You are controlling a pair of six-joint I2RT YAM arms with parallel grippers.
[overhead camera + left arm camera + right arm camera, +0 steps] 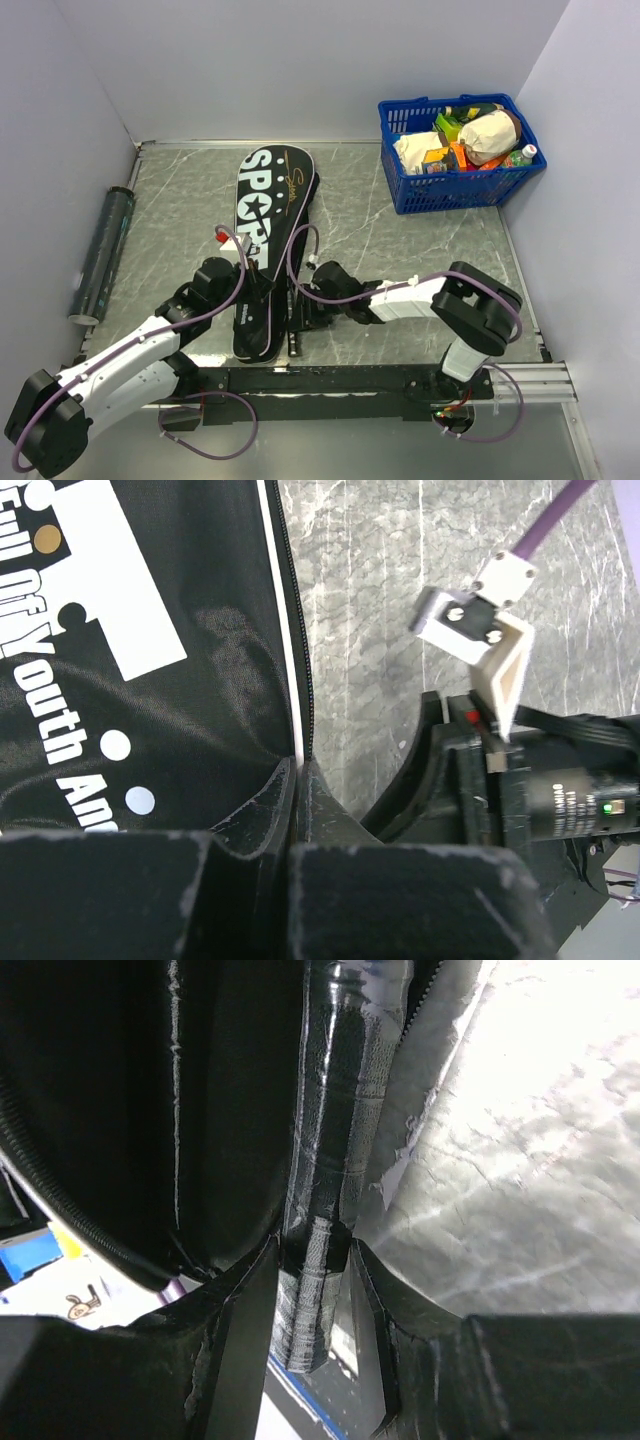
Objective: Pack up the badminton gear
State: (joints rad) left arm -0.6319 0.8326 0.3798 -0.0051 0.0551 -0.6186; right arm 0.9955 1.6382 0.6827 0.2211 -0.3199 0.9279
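The black racket bag, lettered "SPORT", lies lengthwise in the middle of the table. My left gripper is shut on the bag's zipper edge near its narrow end; in the left wrist view the jaws pinch that edge. A plastic-wrapped black racket handle sticks out of the bag's right side. My right gripper is closing on this handle, with a finger on each side of it. The racket heads are hidden inside the bag. The long dark tube lies by the left wall.
A blue basket of groceries stands at the back right corner. Grey walls close the table on the left, back and right. The arms' black mounting rail runs along the near edge.
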